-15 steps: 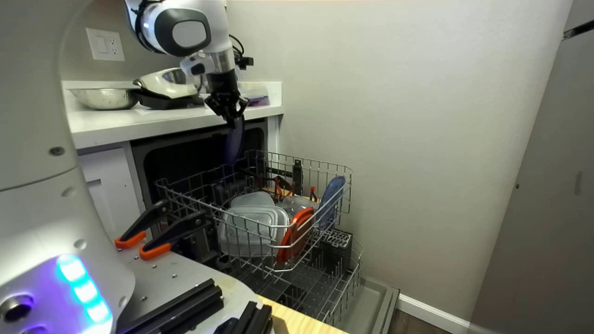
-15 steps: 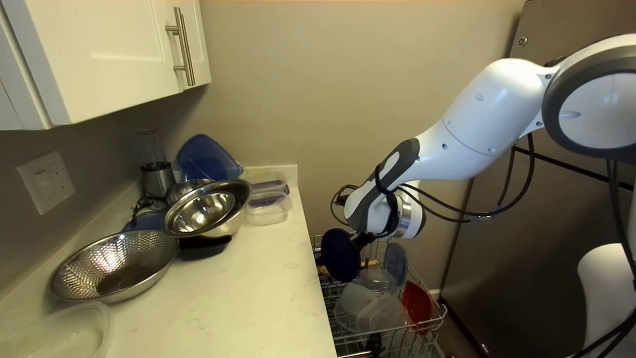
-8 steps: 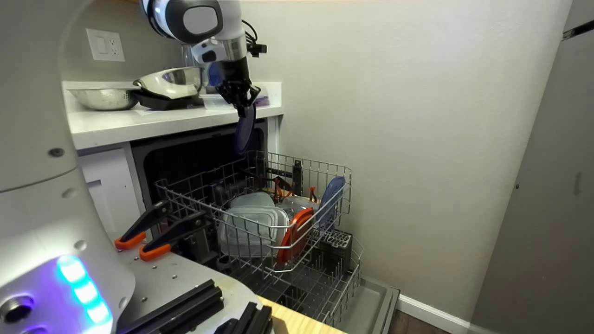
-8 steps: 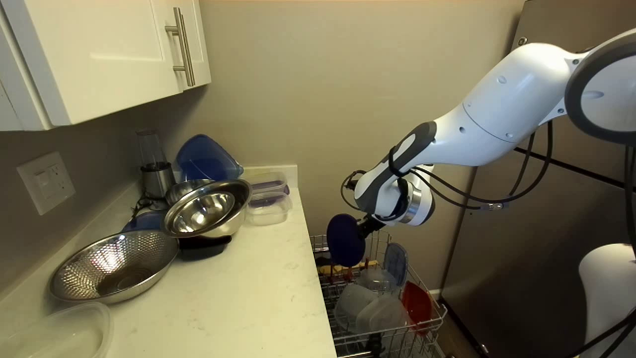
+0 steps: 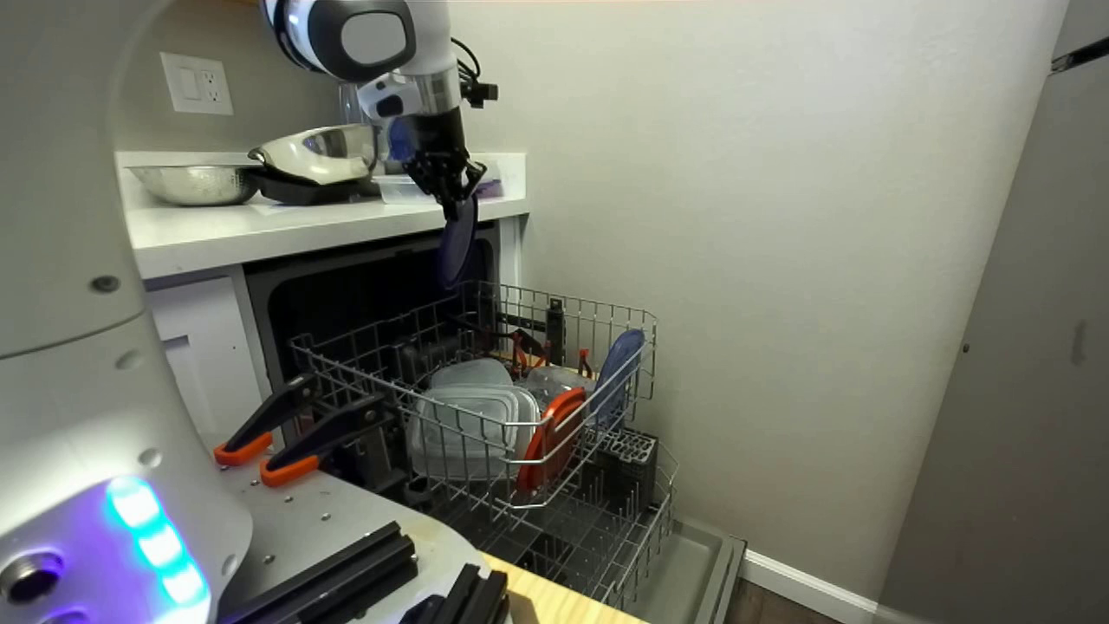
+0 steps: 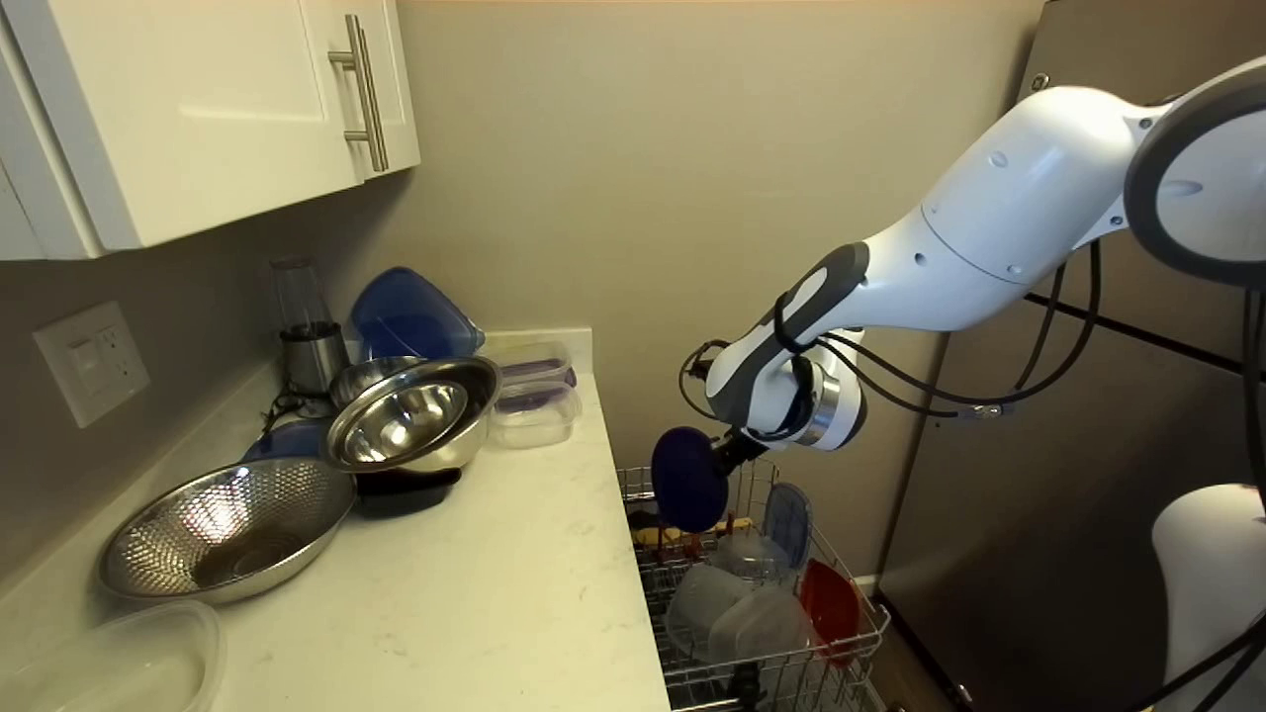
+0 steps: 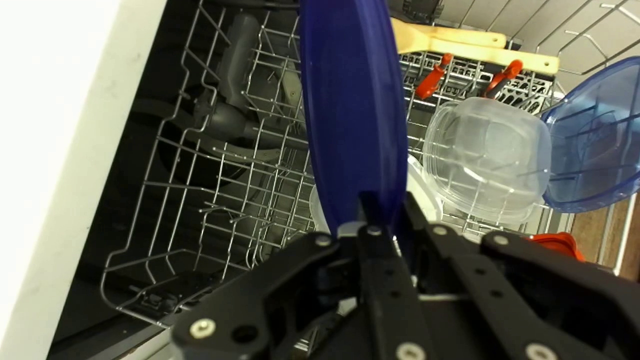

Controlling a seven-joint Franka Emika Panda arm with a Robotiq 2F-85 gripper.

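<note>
Gripper (image 7: 390,210) had dark blue disc (image 7: 350,115) pinched by rim, jaws closed up on it. Disc hung pretty much on edge, up over wire dishwasher rack (image 7: 237,185). Down in there, per wrist view: clear container (image 7: 487,155) sat just right of disc, blue see-through container (image 7: 595,140) right next to it. Wooden utensils (image 7: 495,56) lay farther up, couple of red handles (image 7: 431,82) close by. Past that, white counter (image 6: 475,574) held stack of shiny bowls (image 6: 410,415), tilted, plus perforated steel bowl (image 6: 287,494). Way back on wall (image 5: 173,134): switch-and-outlet plate (image 5: 197,83).
</note>
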